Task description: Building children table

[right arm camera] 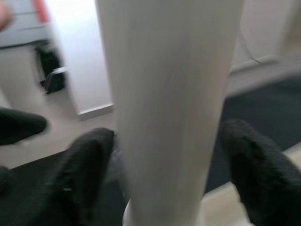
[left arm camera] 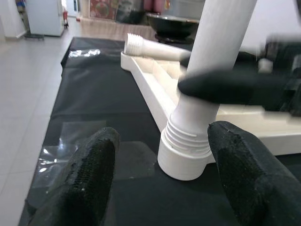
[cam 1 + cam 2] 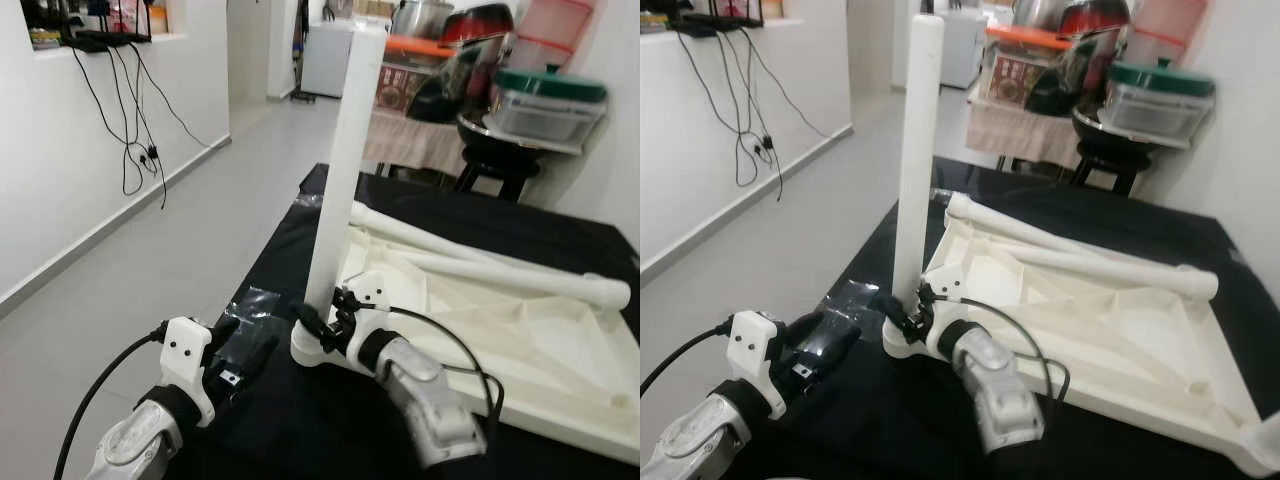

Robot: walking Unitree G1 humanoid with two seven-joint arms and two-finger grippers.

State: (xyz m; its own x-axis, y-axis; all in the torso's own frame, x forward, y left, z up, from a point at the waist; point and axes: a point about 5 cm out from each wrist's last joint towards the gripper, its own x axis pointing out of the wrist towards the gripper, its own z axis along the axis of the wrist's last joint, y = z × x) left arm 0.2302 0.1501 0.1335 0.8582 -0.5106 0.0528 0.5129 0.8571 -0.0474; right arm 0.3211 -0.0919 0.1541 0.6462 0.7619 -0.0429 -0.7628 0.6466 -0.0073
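While the right gripper [image 3: 318, 322] clasps the upright leg [image 3: 340, 170] at its corner socket [image 2: 183, 157], the left gripper [image 3: 245, 350] waits released beside it; further screwing seems next.

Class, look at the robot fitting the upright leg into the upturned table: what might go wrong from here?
1. Threads still show above the corner socket, so the upright leg looks only partly screwed in and might wobble or cross-thread.
2. The right gripper holds that tall leg low down, so it could tip.
3. The left gripper is open and apart, steadying nothing.

Tabletop [image 3: 560, 330] cropped (right edge)
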